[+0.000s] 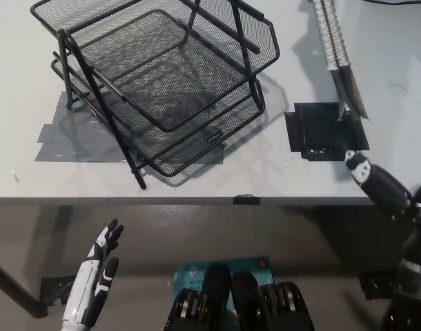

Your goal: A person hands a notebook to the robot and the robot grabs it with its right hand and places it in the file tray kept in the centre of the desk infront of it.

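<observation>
A spiral-bound notebook [339,58] hangs edge-on over the desk's back right, its lower end above a black square patch [326,132]. Whoever holds it is out of view. My black right hand [384,189] is raised at the desk's front right edge, open, with its fingers spread. One white-tipped finger [360,167] points toward the notebook's lower end without touching it. The black mesh file tray [263,27], two tiers on a frame, stands at the desk's middle left with nothing in it. My white left hand [96,272] rests open below the desk's edge at lower left.
Grey tape patches [62,145] lie under the tray's left side. The desk's front edge [197,201] crosses the picture, with dark floor below it. A blue item [197,274] lies on the floor near the bottom middle.
</observation>
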You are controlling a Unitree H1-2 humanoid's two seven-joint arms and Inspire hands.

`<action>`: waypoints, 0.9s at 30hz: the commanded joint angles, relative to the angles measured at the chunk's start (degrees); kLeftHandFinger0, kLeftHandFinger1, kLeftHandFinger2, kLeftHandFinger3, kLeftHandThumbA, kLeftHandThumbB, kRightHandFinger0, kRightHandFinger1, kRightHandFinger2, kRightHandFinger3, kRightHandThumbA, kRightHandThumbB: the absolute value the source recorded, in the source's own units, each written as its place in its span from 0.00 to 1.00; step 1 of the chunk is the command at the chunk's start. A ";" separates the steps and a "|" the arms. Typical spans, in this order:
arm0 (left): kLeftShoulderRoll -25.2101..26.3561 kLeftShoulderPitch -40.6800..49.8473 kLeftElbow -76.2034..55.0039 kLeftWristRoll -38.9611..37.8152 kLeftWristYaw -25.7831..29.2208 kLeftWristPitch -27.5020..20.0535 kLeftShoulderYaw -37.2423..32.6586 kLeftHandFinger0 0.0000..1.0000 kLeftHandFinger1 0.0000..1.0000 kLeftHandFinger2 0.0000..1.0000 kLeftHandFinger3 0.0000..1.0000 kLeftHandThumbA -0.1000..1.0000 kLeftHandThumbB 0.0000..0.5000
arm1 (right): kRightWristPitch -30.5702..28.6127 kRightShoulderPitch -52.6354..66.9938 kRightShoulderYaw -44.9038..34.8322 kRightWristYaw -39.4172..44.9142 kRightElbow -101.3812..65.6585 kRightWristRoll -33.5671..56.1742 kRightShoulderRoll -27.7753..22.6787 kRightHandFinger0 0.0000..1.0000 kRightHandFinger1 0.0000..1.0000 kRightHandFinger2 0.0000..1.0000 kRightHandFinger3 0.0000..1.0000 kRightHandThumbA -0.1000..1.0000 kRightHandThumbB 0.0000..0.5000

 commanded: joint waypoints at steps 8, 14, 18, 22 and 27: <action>0.44 -0.70 -1.99 -0.40 0.15 -1.99 -0.48 1.00 1.00 1.00 1.00 1.00 0.75 | 4.20 -10.23 0.89 -2.12 10.50 -4.19 0.85 1.00 1.00 1.00 1.00 1.00 0.79; 0.52 -1.14 -2.08 0.42 0.42 -1.49 -0.48 1.00 1.00 1.00 1.00 1.00 0.75 | 3.87 -15.84 1.25 -2.97 17.80 -3.63 -0.11 1.00 1.00 1.00 1.00 1.00 0.74; 0.45 -1.40 -1.86 -0.04 0.19 -1.62 -0.59 1.00 1.00 1.00 1.00 1.00 0.76 | 4.11 -18.64 1.34 -4.27 21.67 -4.90 -1.13 1.00 1.00 1.00 1.00 1.00 0.74; 0.62 -1.67 -1.99 0.39 0.22 -1.53 -0.63 1.00 1.00 1.00 1.00 1.00 0.75 | 4.67 -21.57 1.03 -6.78 26.56 -6.39 -2.30 1.00 1.00 1.00 1.00 1.00 0.77; 0.75 -1.79 -2.01 0.04 -0.05 -1.28 -0.69 1.00 1.00 1.00 1.00 1.00 0.77 | 4.70 -24.59 0.34 -10.06 34.32 -6.12 -4.12 1.00 1.00 1.00 1.00 1.00 0.74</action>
